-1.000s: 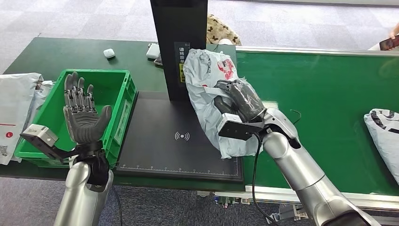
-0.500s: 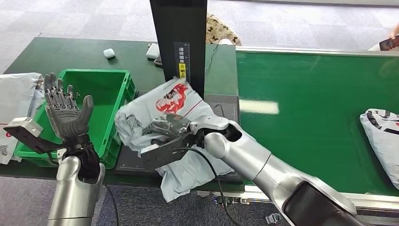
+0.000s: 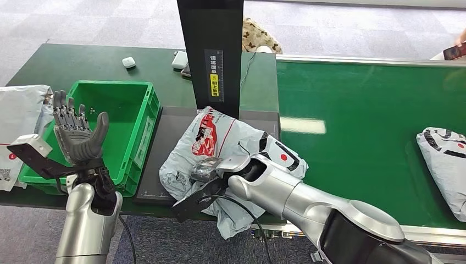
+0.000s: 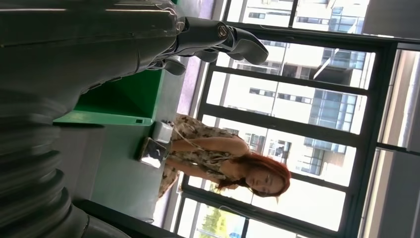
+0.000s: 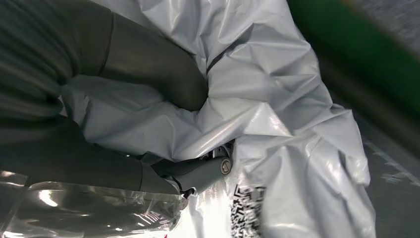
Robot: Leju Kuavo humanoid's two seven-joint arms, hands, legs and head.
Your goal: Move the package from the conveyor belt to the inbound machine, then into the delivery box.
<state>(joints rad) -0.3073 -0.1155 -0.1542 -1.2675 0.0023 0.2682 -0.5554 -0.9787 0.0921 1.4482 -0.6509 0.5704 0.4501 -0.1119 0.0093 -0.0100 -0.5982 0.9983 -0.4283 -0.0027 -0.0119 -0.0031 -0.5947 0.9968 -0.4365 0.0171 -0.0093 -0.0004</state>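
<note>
**Scan first, then carry to the box**

Right hand [image 3: 211, 169] clamped on the grey plastic package [image 3: 220, 148], thumb and fingers [image 5: 198, 173] dug into crumpled film. Package lying on the black plate of the inbound machine [image 3: 165, 135], at the foot of its dark upright post [image 3: 211, 49], one corner hanging past the near edge of the worktop [image 3: 66, 63]. Left hand [image 3: 79, 137] raised, palm up, fingers spread, holding nothing, in front of the green delivery box [image 3: 140, 118].

Best handled, by judgement: keep the grip firm, flatten the bag so the printed code faces the scanner, pause briefly, then lift clear of the box rim before swinging across. Risk of slippery film sliding out or the loose corner snagging.

From the head view: overall layout, conveyor belt [image 3: 357, 110], a second parcel [image 3: 445, 159] at its far right. From the right wrist view: the grip itself and a printed code [image 5: 247, 203] just beside it. From the left wrist view: a seated person [image 4: 223, 161] beyond the box, against windows.
</note>
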